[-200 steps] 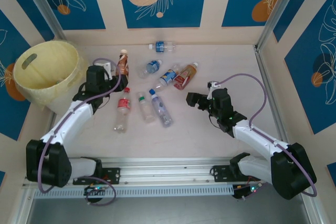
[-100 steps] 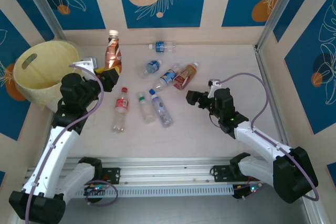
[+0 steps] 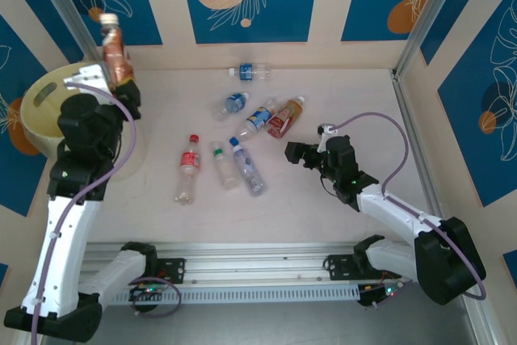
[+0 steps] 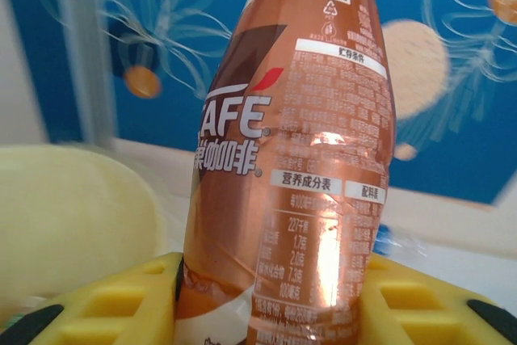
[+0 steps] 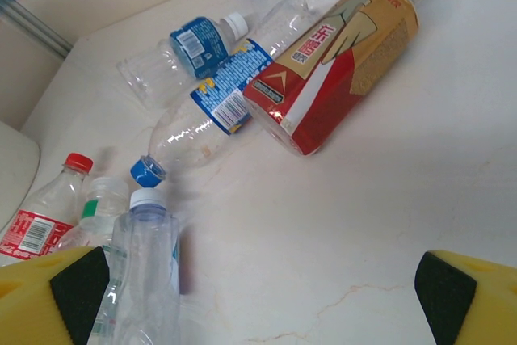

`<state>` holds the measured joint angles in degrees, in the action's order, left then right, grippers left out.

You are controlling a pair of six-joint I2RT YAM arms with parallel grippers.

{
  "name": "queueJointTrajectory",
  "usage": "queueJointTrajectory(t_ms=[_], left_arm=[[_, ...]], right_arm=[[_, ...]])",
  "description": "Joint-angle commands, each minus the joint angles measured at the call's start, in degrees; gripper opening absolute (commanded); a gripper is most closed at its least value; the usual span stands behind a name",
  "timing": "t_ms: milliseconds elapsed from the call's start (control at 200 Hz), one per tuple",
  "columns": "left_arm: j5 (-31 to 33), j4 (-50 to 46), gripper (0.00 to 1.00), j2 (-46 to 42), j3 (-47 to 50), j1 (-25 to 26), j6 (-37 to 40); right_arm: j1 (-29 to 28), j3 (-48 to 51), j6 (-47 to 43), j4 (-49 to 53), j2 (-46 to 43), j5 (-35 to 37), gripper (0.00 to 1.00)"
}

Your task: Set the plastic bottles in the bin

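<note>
The worktop [image 3: 339, 224] carries seven loose plastic bottles, bunched around its middle, with one blue-labelled stray [image 3: 249, 72] out at 12 o'clock. The bin [image 3: 32, 119] stands at the worktop's 9 o'clock edge, mouth up.

My left end effector [image 3: 123, 90] is clamped tight around the lower body of a brown coffee bottle [image 3: 115, 48]. It holds the bottle upright and high, by the bin's 1 o'clock rim. In the left wrist view the bin's pale wall shows low, at 8 o'clock of the bottle.

I judge the step in hand to be the carry to the bin, with the drop not yet made. Next I need to bring the bottle toward 8 o'clock until it hangs over the mouth, and only then spread the jaws.

My right end effector [image 3: 292, 153] hangs wide open and empty above the worktop. A red-and-gold bottle [image 5: 339, 54] lies near it at 12 o'clock, which looks a fair next pick.
</note>
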<state>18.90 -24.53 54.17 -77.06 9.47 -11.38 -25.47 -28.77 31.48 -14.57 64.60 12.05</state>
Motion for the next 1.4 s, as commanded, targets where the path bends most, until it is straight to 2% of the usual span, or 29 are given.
queueJointTrajectory(t_ms=[0, 200, 330, 390, 480, 565, 770, 1005, 1230, 1315, 1395], left_arm=[[11.3, -6.8, 0.39, 4.5, -5.8, -3.1, 6.0], [5.8, -16.0, 0.38, 11.1, -11.0, -12.7, 4.6], [-1.1, -18.7, 0.44, 13.2, -10.7, -19.3, 1.5], [-2.6, -19.9, 0.57, 14.2, -10.8, -20.3, -0.1], [-2.0, -20.6, 0.87, 15.3, -10.8, -20.5, -1.8], [-2.2, -20.6, 1.0, 16.0, -11.7, -20.4, -2.4], [-6.6, -19.1, 1.0, 15.0, -11.8, -20.4, -4.2], [-17.8, -16.2, 1.0, 13.7, -9.4, -19.2, -8.0], [-16.0, -14.8, 1.0, 13.7, -8.1, -9.1, -8.2], [-14.4, -13.4, 1.0, 13.8, -6.7, -4.6, -8.0], [-16.0, -11.2, 1.0, 13.9, -4.9, -1.8, -8.7]], right_arm=[[-0.2, -1.8, -0.7, -1.8, 0.9, -0.5, 0.99], [-0.1, -2.7, -1.2, -1.3, 2.1, -0.7, 0.99], [-0.1, -3.4, -1.9, -1.0, 2.5, -0.6, 0.99], [-0.1, -3.6, -1.8, -0.8, 2.8, -0.5, 0.99], [-0.1, -3.7, -1.5, -0.6, 3.0, -0.9, 0.99], [-0.1, -3.7, -1.4, -0.3, 3.0, -0.9, 0.99], [-0.1, -3.1, -1.1, -0.2, 2.5, -0.4, 0.99], [-0.1, -3.2, -1.0, -0.3, 3.1, -1.3, 0.99], [-1.1, -4.8, -1.6, 3.2, 5.3, -5.8, 1.0], [-2.9, -5.3, -3.0, 4.4, 6.4, -7.0, 1.0], [-5.0, -5.4, -4.2, 4.5, 7.2, -7.1, 0.98]])
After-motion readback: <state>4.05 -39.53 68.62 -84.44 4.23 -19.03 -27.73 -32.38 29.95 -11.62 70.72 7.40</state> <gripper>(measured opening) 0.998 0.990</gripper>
